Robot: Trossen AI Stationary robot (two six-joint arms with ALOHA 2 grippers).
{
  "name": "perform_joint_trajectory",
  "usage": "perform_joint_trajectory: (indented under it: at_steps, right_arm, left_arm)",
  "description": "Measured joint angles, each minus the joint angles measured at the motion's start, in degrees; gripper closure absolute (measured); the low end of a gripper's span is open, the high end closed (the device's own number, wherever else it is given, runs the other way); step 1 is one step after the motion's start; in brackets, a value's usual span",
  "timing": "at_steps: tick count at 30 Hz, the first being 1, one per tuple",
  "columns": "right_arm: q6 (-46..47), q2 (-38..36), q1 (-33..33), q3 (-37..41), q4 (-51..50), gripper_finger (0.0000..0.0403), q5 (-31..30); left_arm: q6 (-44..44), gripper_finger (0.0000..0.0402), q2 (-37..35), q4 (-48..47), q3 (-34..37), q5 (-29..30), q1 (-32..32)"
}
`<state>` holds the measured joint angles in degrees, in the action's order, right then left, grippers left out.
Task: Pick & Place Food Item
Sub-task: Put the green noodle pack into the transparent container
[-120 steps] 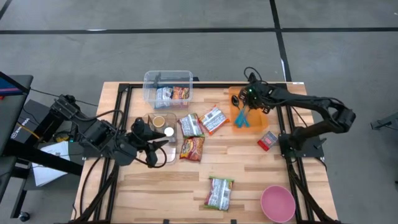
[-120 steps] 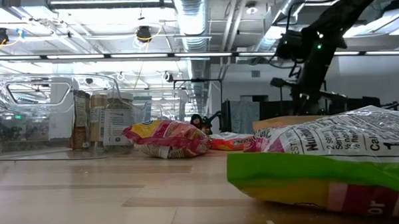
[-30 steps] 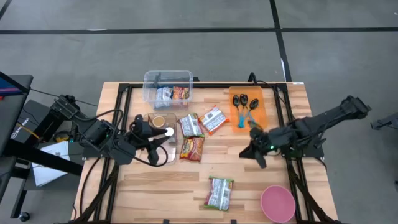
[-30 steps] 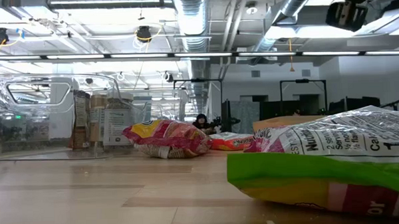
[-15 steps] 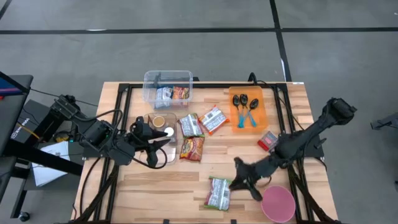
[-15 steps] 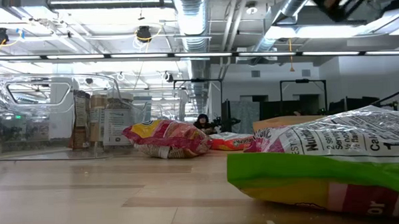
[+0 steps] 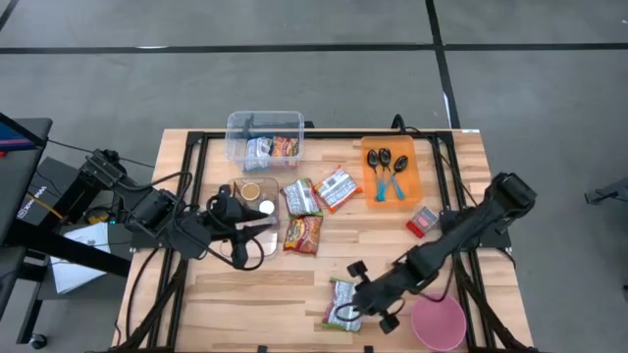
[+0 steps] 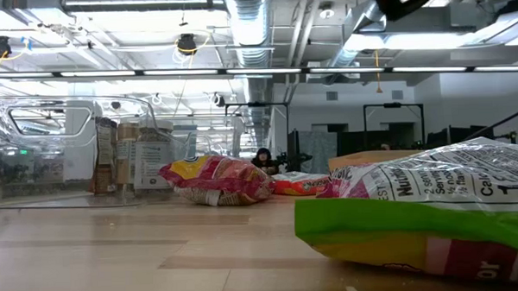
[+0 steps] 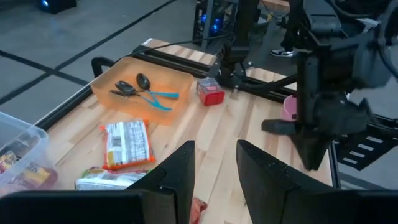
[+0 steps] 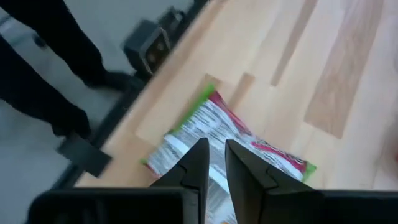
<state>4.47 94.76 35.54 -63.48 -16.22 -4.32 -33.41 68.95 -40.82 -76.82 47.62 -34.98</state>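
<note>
A snack packet with green edges (image 7: 339,292) lies flat on the wood table near its front edge; it fills the low view's right foreground (image 8: 417,209). My right gripper (image 7: 351,302) hovers just over it, slanting down, fingers nearly together with nothing between them (image 10: 216,165); the packet shows below the fingers (image 10: 211,130). My left gripper (image 7: 253,218) waits open at the table's left, above a clear container of jars (image 7: 253,196), fingers apart and empty (image 9: 214,158).
Three more packets (image 7: 302,232) lie mid-table. A clear bin (image 7: 265,140) with packets stands at the far edge, an orange tray (image 7: 391,172) with spoons at the far right. A small red box (image 7: 423,222) and a pink bowl (image 7: 439,321) sit on the right.
My right gripper has swung from the table's right middle toward the near edge and leftward, rising and rolling its wrist, and now stands over the green-edged packet. The packet has not moved.
</note>
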Motion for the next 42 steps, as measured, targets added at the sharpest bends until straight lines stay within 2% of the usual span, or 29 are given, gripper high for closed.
perform_joint_trajectory:
  at_steps: [4, 15, 27, 30, 42]
  right_arm:
    - [-2.6, 4.0, -1.1, -3.6, -6.2, 0.0345, -0.1]
    - [-15.1, 9.7, -0.3, -3.7, -6.0, 0.0291, 0.0]
    - [-19.5, 9.6, -1.5, -1.9, -5.0, 0.0289, 0.6]
    - [-19.6, 9.6, -1.4, -1.9, -4.7, 0.0289, 2.9]
    - [-19.9, 9.6, -2.4, -1.9, -4.0, 0.0289, 2.8]
  left_arm:
    - [0.2, 0.0289, 0.0, 0.2, 0.0, 0.0, 0.0]
    - [0.2, 0.0289, 0.0, 2.8, 3.5, -0.6, 0.0]
    - [0.2, 0.0289, 0.0, 3.6, 3.7, -1.0, 0.0]
    - [0.2, 0.0289, 0.0, 3.6, 3.7, -1.0, 0.0]
    - [0.2, 0.0289, 0.1, 3.6, 3.7, -1.0, 0.0]
